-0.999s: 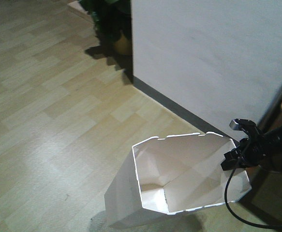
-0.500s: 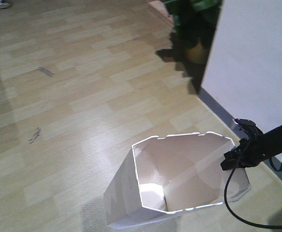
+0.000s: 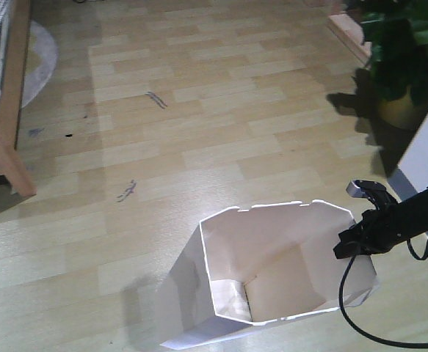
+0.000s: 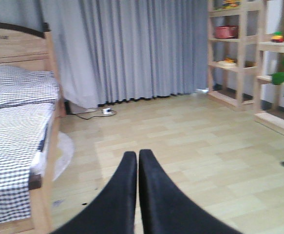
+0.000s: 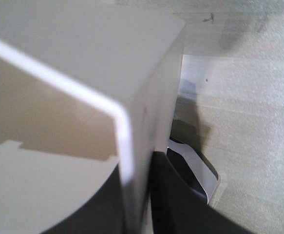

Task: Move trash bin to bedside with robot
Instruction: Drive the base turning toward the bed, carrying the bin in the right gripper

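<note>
Well, out front the slim black right gripper clamps the rim of the tall white plastic trash bin, well apart from the light-brown wooden bed frame; left wrist view: left gripper clenched, empty; right wrist view: jaws astride the bin's wall, so mid-carry, I'd judge, needing leftward travel.

Home bedroom: bed, curtains, shelves
</note>
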You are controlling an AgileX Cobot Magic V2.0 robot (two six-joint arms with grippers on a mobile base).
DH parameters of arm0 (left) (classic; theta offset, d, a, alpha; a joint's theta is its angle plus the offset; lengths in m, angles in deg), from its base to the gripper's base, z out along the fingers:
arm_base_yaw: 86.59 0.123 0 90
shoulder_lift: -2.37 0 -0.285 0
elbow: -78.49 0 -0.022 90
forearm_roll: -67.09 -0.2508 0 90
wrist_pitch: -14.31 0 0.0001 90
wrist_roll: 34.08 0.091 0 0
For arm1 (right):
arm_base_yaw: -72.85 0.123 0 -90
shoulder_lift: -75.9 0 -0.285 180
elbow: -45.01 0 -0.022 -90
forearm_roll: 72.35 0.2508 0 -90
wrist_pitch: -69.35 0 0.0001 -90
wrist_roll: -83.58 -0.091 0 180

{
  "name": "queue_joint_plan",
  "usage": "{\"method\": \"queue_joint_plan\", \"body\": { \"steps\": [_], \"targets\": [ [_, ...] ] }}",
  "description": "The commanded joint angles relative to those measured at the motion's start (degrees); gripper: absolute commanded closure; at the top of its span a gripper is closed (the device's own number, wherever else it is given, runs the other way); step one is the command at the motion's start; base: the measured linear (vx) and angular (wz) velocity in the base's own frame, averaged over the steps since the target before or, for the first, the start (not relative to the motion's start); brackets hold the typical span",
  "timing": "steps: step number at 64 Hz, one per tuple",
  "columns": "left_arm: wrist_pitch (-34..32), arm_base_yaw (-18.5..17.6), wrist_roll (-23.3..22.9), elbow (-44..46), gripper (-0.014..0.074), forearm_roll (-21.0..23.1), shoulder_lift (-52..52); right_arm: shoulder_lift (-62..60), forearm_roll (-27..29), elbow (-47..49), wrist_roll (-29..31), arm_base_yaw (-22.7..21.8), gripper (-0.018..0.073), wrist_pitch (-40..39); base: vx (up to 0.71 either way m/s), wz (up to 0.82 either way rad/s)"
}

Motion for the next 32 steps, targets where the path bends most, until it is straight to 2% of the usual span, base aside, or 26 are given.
{"method": "queue_joint_plan", "body": {
  "steps": [1, 16, 32],
  "targets": [
    [-4.22, -0.36, -0.79, -0.66, 0.0603, 0.54, 0.43, -3.97, 4.79, 0.65, -0.1, -0.24, 0.0563, 12.02, 0.12, 0.38],
    [-4.22, -0.36, -0.79, -0.66, 0.0603, 0.54, 0.43, -3.97, 4.79, 0.65, -0.1, -0.24, 0.0563, 12.03, 0.13, 0.26],
    [-4.22, -0.36, -0.79, -0.66, 0.0603, 0.54, 0.43, -3.97, 4.79, 0.65, -0.1, -0.24, 0.0563, 12.03, 0.18, 0.08]
  ]
}}
